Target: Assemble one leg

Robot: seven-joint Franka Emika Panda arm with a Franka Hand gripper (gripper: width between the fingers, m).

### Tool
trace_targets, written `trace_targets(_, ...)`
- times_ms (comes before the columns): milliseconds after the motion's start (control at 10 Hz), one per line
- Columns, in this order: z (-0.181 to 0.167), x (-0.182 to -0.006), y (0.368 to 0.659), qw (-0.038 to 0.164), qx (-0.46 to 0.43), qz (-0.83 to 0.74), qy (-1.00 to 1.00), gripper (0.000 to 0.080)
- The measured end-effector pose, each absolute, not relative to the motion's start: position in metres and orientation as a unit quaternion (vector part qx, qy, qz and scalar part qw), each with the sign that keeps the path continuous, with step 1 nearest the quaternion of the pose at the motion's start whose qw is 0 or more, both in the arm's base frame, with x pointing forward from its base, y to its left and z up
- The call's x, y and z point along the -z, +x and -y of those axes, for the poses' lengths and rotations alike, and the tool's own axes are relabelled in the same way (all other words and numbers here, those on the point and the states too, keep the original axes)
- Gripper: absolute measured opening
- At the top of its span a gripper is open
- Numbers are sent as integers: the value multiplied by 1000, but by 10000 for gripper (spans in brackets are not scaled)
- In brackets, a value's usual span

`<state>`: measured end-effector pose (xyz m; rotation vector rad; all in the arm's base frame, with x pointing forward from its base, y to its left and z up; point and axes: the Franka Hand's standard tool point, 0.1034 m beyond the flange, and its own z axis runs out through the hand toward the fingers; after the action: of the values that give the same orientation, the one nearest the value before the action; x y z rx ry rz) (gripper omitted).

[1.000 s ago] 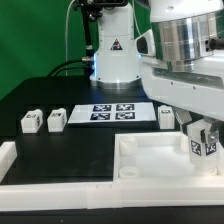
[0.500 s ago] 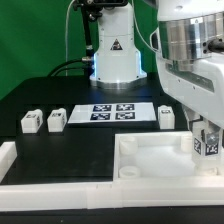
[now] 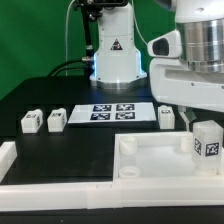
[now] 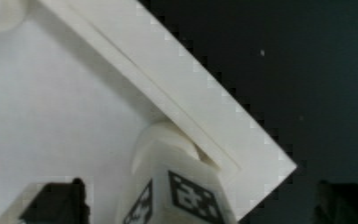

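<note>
A leg (image 3: 207, 141), a small white block with a black-and-white tag, stands upright at the corner of the large white tray (image 3: 150, 165) on the exterior view's right. My gripper (image 3: 205, 119) is just above it, open, its fingers apart from the leg on either side. In the wrist view the leg (image 4: 172, 190) stands between the two dark fingertips (image 4: 51, 203) with gaps on both sides, against the tray's raised rim (image 4: 176, 90). My gripper (image 4: 194, 212) holds nothing.
Two more legs (image 3: 31, 122) (image 3: 57, 119) lie on the black table at the exterior view's left, and a third (image 3: 166, 117) behind the tray. The marker board (image 3: 112, 111) lies in the middle. The arm's base (image 3: 115, 55) stands behind it.
My gripper has risen off the leg, which stays standing at the tray's corner. The arm has pulled up and to the exterior view's right.
</note>
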<state>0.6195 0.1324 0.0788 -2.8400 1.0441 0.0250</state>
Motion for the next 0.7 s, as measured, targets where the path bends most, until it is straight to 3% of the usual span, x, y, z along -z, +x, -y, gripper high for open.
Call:
trace_targets(300, -129, -78, 620, 57, 0, -200, -978, 648)
trace_targets(500, -122, -84, 624, 35, 3, -21, -999, 648)
trace_targets(700, -115, -88, 632, 35, 11, 65, -997, 648)
